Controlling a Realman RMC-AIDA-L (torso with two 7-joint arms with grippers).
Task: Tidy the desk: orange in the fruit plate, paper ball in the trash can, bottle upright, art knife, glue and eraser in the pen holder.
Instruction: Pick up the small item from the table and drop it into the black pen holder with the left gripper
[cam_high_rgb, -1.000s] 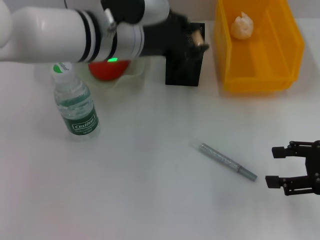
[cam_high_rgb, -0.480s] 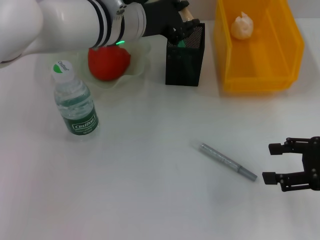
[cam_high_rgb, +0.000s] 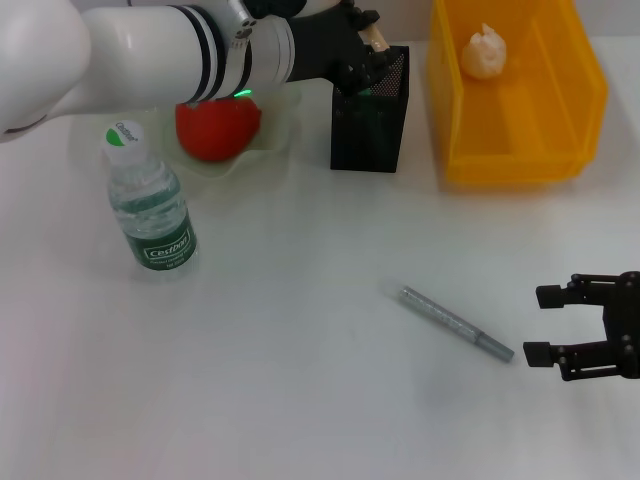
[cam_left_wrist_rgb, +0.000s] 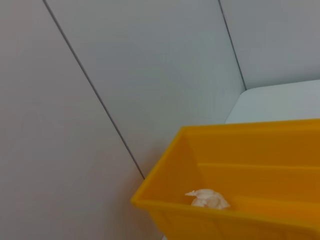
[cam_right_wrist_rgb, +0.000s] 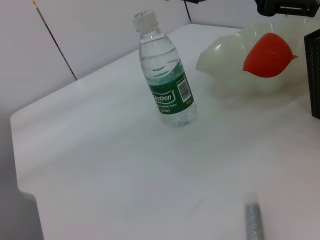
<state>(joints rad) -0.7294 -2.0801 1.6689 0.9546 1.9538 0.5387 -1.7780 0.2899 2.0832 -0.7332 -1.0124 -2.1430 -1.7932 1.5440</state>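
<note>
Pen-holder step in hand: left gripper (cam_high_rgb: 368, 45) far in the scene, poised at the top rim of the black mesh pen holder (cam_high_rgb: 370, 120), clamped on a small tan item, eraser or glue, impossible to tell which. Right gripper (cam_high_rgb: 545, 324) low over the near right of the white surface (cam_high_rgb: 300, 330), fingers apart, just right of the grey, slender, pen-like art knife (cam_high_rgb: 456, 322) lying flat and aslant. Already settled, by the look of it: red-orange round fruit (cam_high_rgb: 215, 125) in the pale translucent fruit plate (cam_high_rgb: 275, 140) at far left, crumpled white paper ball (cam_high_rgb: 486, 52) inside the yellow plastic bin (cam_high_rgb: 520, 150) at far right, clear plastic water bottle with green label (cam_high_rgb: 148, 212) upright on the left. Next, most likely: release over the holder's mouth, then a flat pinch across the knife's thin barrel, a lift, and a carry left and far to the holder.
</note>
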